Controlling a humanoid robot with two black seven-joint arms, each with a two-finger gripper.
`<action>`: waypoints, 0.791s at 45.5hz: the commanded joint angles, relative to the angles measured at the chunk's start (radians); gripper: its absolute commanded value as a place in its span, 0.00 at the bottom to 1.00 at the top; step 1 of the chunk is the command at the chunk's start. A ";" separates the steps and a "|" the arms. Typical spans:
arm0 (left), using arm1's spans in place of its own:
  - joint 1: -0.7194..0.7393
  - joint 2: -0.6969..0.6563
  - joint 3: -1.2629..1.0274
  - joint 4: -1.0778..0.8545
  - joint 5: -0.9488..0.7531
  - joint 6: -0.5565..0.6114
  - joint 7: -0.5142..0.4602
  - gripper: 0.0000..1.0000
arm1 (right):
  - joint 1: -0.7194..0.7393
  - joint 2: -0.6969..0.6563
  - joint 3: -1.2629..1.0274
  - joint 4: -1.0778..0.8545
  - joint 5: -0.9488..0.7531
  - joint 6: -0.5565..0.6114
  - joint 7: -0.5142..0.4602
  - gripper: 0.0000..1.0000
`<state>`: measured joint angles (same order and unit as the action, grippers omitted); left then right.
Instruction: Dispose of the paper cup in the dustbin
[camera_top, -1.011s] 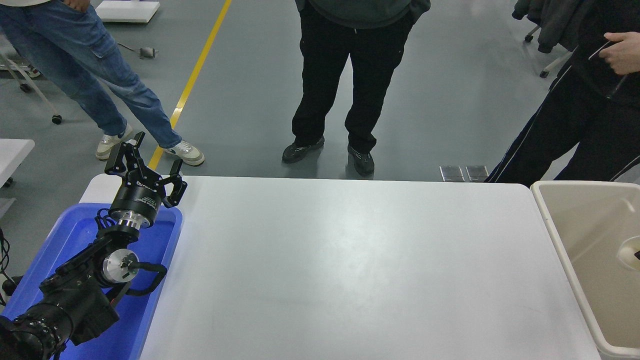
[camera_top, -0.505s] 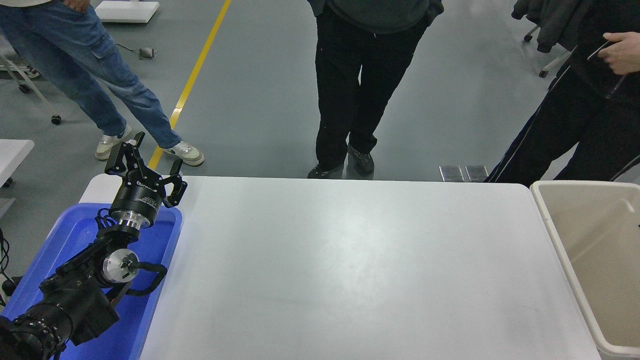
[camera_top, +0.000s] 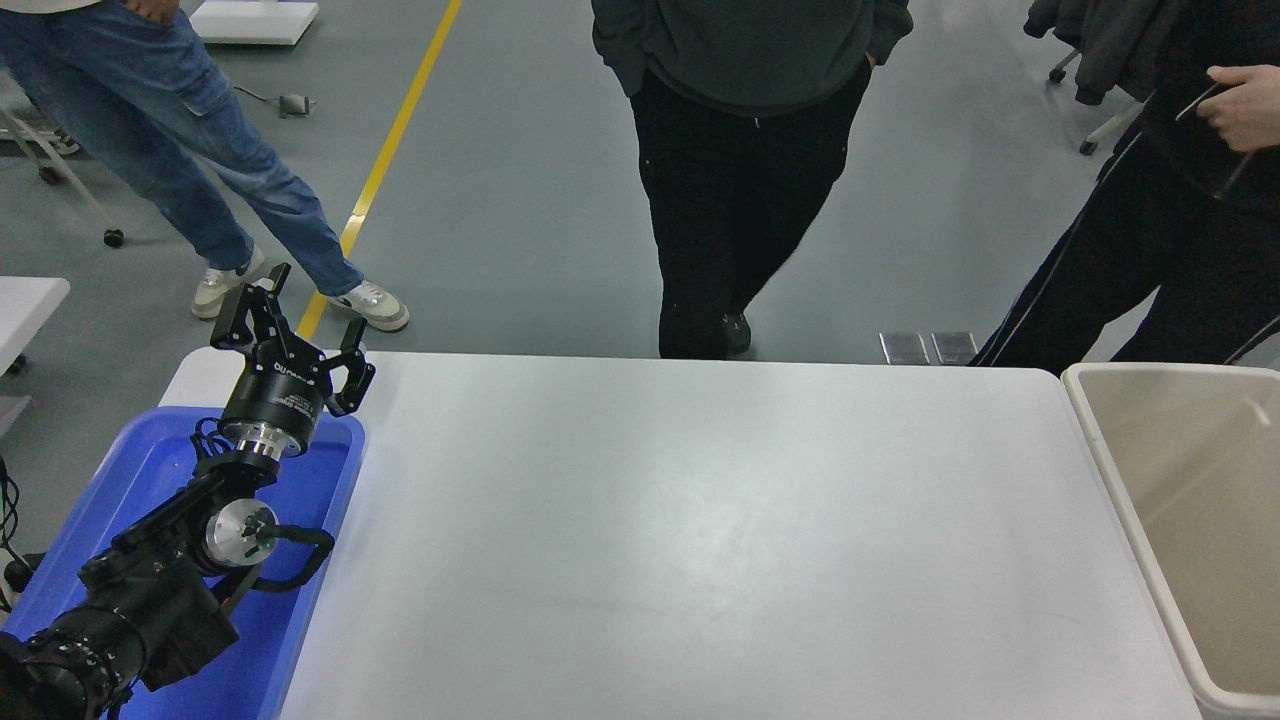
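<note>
The beige dustbin (camera_top: 1108, 468) stands against the table's right end, and the part of its inside that shows holds nothing. The paper cup is not in view. My left gripper (camera_top: 298, 322) is open and empty, parked at the far left over the blue bin's back edge. My right arm and gripper are out of view.
A bright blue plastic bin (camera_top: 140, 478) sits at the lower left under my left arm. The white table (camera_top: 700, 530) lies between the two bins. Three people stand beyond the far edge, one in black trousers (camera_top: 735, 200) close to its middle.
A pale rounded shape at the picture's right edge inside the dustbin a second ago is gone. The person in black has stepped closer to the table. My left arm has not moved.
</note>
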<state>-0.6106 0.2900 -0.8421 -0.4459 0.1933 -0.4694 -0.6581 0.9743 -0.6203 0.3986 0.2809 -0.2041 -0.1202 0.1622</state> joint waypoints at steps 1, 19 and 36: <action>0.000 0.000 0.000 0.000 0.000 0.000 0.000 1.00 | 0.001 -0.110 0.276 0.311 0.002 -0.003 0.005 0.99; 0.000 0.000 0.000 0.000 0.000 0.000 0.000 1.00 | -0.178 -0.090 0.568 0.580 -0.014 0.007 0.163 0.99; 0.000 0.000 0.000 0.000 0.000 0.000 0.000 1.00 | -0.341 0.079 0.569 0.570 -0.021 0.007 0.310 0.99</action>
<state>-0.6104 0.2899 -0.8421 -0.4458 0.1933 -0.4694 -0.6581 0.7271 -0.6278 0.9473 0.8312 -0.2190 -0.1142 0.3721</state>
